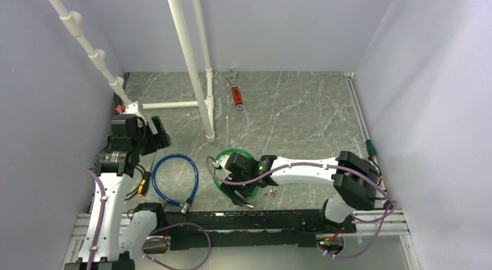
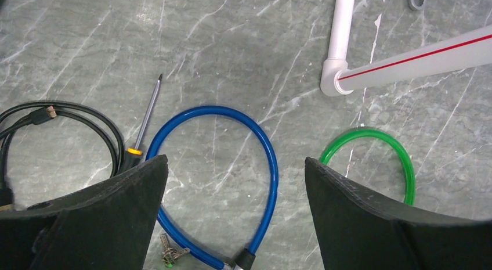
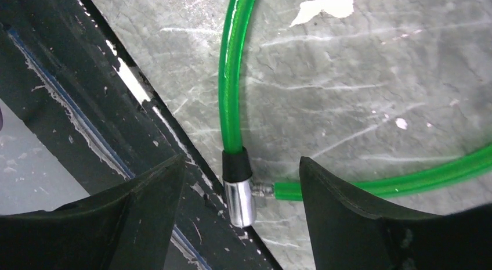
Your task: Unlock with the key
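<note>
A green cable lock [image 1: 230,154] lies as a loop near the table's front, with its silver lock cylinder [image 3: 239,194] at the edge of the black rail. My right gripper [image 3: 241,159] hangs over that cylinder, open, one finger on each side and neither touching it. A small key [image 1: 270,193] lies on the table just right of this gripper [image 1: 241,195]. Another tiny key bunch [image 2: 171,252] lies beside the blue cable lock [image 2: 232,165]. My left gripper [image 2: 235,158] is open and empty, high over the blue loop [image 1: 174,178].
A white pipe frame [image 1: 197,78] stands at the back left, with a red-handled wrench [image 1: 236,94] just right of it. A screwdriver [image 2: 145,119] and a black cable [image 2: 75,116] lie left of the blue loop. A black rail [image 1: 278,218] borders the near edge. Walls close in on three sides.
</note>
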You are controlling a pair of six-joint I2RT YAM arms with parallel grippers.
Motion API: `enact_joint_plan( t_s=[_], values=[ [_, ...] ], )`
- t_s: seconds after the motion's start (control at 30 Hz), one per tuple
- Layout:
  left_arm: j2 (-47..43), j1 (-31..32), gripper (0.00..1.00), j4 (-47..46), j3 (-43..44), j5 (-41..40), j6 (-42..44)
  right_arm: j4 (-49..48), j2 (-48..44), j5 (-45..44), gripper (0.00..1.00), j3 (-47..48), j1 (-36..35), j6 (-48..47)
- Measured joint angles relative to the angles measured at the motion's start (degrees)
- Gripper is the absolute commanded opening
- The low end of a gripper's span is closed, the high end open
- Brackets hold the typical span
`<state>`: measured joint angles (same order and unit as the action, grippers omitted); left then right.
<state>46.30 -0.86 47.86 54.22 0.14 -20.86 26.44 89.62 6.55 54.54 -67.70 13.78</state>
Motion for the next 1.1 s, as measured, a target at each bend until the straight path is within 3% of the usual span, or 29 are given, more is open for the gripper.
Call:
enact_joint_plan(
  t_s=[0.23,0.43,0.67,1.1],
  values=[
    [-0.46,0.00,0.92,0.00,0.00,0.00,-0.02,-0.63,6.21,-0.20,0.60,2.43,-2.29,-0.33],
    [-0.46,0.00,0.92,0.02,0.00,0.00,0.00,-0.96,8.85,-2.05,0.43,3.82,-4.07,-0.20],
    [-0.85,0.00,0.92,0.00,0.00,0.00,0.00,-1.25,10.25,-6.54,0.00,4.81,-6.69,0.46],
    [-3.58,0.02,0.88,0.39,-0.15,2.80,-2.49,-0.79,8.50,-15.58,0.00,5.05,-7.30,2.75]
  ],
)
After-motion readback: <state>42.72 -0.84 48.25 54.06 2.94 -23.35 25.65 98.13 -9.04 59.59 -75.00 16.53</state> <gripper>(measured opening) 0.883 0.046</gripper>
